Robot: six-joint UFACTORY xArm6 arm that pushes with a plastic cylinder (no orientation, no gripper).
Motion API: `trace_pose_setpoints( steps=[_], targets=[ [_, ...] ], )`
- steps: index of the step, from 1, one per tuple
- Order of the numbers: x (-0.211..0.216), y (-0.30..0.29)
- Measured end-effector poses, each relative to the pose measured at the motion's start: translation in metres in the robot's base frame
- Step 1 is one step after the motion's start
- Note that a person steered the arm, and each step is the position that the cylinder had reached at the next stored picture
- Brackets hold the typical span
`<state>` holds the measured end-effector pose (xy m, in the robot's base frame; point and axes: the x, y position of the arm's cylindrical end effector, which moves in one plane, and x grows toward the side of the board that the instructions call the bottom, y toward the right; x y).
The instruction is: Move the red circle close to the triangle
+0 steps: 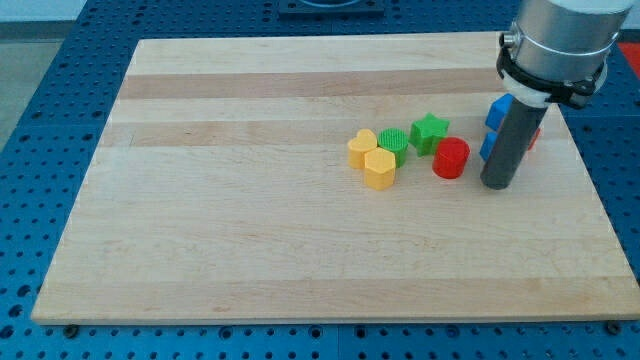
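The red circle [451, 158] lies on the wooden board [250, 230], right of centre. My tip [497, 184] rests on the board just to the circle's right, a small gap apart. Behind the rod, partly hidden, are blue blocks [497, 110] and a sliver of a red block [535, 137]; their shapes cannot be made out, so I cannot tell which is the triangle. A green star [430, 131] sits just up-left of the red circle, close to it.
A green round block [394, 144], a yellow heart [361, 148] and a yellow hexagon [379, 169] cluster to the left of the star. The board's right edge [600, 200] is near the rod. Blue perforated table surrounds the board.
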<state>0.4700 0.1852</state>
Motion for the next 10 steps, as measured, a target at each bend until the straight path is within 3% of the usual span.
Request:
trace_pose_setpoints(
  steps=[3,5,10],
  targets=[
    [0.024,0.016],
    [0.013,-0.056],
    [-0.018,-0.064]
  ],
)
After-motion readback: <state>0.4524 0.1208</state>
